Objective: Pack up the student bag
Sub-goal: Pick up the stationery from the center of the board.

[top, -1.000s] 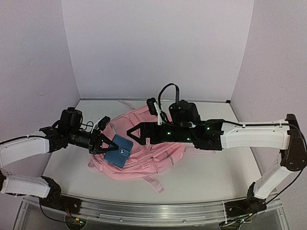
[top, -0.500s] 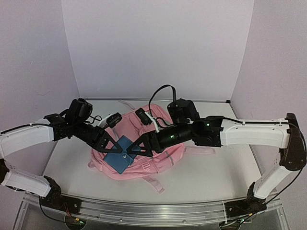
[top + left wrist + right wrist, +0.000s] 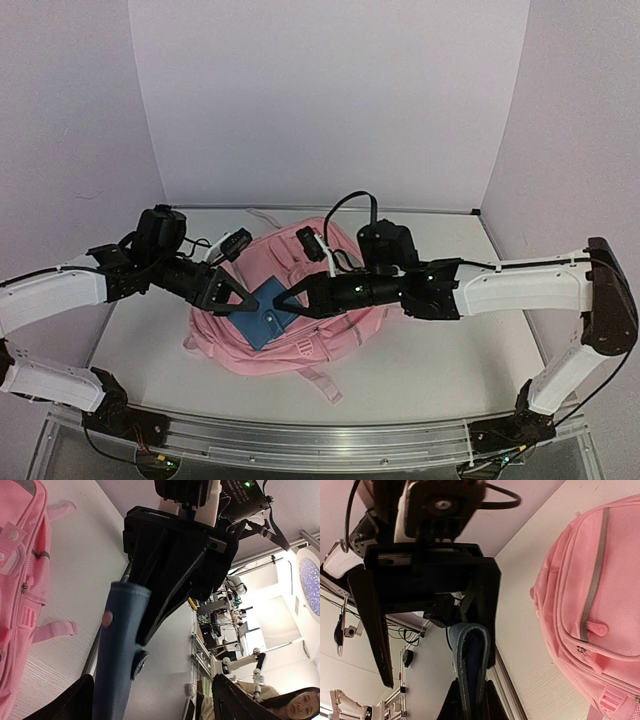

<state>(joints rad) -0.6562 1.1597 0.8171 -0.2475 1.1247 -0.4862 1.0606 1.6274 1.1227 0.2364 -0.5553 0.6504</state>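
While the handover finishes above the student bag (image 3: 335,335), I watch the blue pouch (image 3: 268,320) change owners. A second ago the left pincer (image 3: 238,300) gripped it alone and the right pincer (image 3: 288,304) stood spread. Now the right one is clenched on the pouch's edge, and the left has released, its fingers wide to either side of the pouch in its own wrist view. By my reading, the pouch now rides on the right arm, ready for packing.

The bag lies flat on the counter (image 3: 450,360), left of middle and reaching toward the back edge, directly under both pincers. One pink strap (image 3: 325,385) trails toward the near edge.

Both arms crowd the same spot, so the open left fingers sit close to the pouch and should clear before the right arm moves. No pocket opening shows from any view, and the zip in the right wrist view looks closed. I judge that the real obstacle.
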